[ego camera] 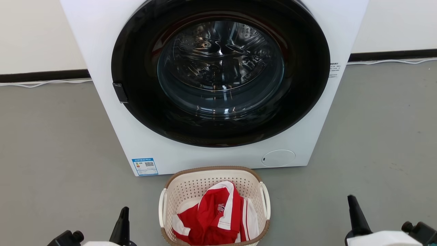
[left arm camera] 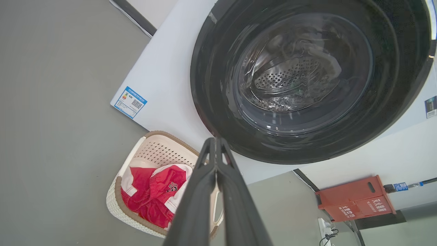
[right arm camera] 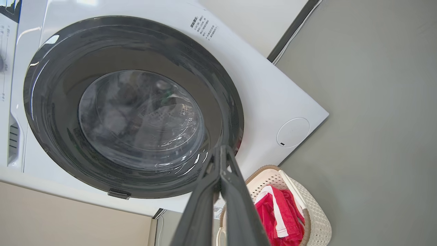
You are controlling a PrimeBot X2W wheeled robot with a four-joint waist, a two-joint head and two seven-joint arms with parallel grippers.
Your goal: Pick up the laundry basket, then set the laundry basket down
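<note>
On the floor before the washing machine [ego camera: 112, 136], our laundry basket [ego camera: 194, 186] sits between left end effector [ego camera: 125, 210] and right end effector [ego camera: 351, 200], both apparently pinched shut and empty, one flanking each handle.

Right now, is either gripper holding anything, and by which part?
Nothing is held. The left gripper and right gripper are both shut and empty, one on either side of the basket, not touching it.

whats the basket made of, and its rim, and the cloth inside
Basket: seemingly moulded cream plastic, matte; its walls have even punched holes. Rim: brown, woven-look, probably plastic too, though wicker is possible. Cloth: soft red and white fabric, likely a knit; it lies folded and creased.
</note>
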